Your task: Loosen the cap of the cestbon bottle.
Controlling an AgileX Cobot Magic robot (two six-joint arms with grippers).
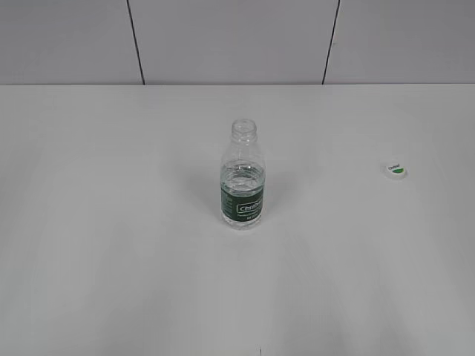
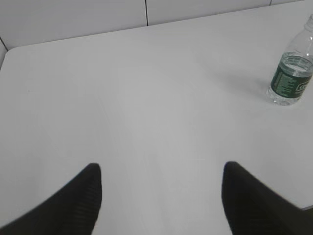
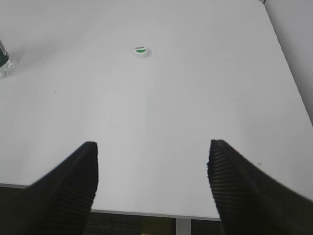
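Bottle [image 1: 243,176] upright mid-counter [image 1: 111,259], neck bare; cap [image 1: 396,170] already off, flat, well apart to its right. Nearer right end effector [image 3: 151,188], straight ahead. Left end effector [image 2: 161,198] faces bottle up-right. Both spread wide, empty.

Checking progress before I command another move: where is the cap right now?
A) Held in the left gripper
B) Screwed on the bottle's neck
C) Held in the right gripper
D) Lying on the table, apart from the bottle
D: the cap lies on the table off to the right of the cestbon bottle, whose neck is open; both grippers are open and empty.
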